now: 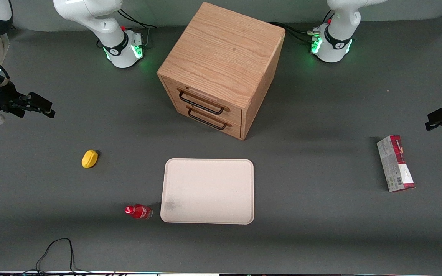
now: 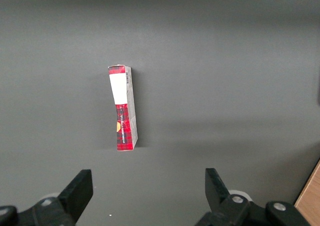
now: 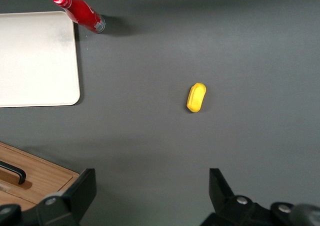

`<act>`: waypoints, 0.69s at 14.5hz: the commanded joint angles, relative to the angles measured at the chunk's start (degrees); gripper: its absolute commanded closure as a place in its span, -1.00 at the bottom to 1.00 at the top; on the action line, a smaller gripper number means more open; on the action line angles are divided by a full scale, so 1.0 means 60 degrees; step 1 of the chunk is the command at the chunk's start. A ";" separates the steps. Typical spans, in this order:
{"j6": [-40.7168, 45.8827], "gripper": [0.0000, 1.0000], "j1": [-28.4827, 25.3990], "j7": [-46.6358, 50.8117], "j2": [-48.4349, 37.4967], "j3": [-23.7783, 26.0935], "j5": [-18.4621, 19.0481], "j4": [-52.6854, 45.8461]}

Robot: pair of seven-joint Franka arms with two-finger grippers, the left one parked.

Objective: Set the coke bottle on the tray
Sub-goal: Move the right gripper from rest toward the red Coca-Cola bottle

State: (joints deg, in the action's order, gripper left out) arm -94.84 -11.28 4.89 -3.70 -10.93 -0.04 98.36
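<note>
The coke bottle, small and red with a red cap, lies on its side on the dark table. It rests just beside the tray's camera-near corner, on the working arm's side. In the right wrist view the bottle lies close to the tray's edge. The cream tray lies flat in front of the cabinet with nothing on it. My right gripper hangs above the table at the working arm's end, far from the bottle. Its jaws stand wide open and hold nothing.
A yellow lump lies between gripper and bottle. The wooden drawer cabinet stands farther from the camera than the tray. A red-and-grey carton lies toward the parked arm's end. A black cable loops at the near edge.
</note>
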 commanded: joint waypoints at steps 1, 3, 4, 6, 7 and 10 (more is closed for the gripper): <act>-0.0071 -1.00 0.0108 -0.0068 -0.0073 0.0050 -0.0198 0.0058; -0.0071 -1.00 0.0094 -0.0053 0.0000 0.0093 -0.0242 0.0058; -0.0129 -1.00 0.0050 -0.0068 0.0073 0.0137 -0.0227 0.0072; -0.0232 -1.00 0.0035 -0.0024 0.0278 0.0240 -0.0242 -0.0044; -0.0291 -1.00 0.0049 -0.0024 0.0584 0.0269 -0.0256 -0.0408; -0.0204 -0.99 0.0297 -0.0053 0.2556 0.0838 -0.0257 -0.2570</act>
State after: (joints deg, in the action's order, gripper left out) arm -97.37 -11.13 4.90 1.61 -8.49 -0.44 94.55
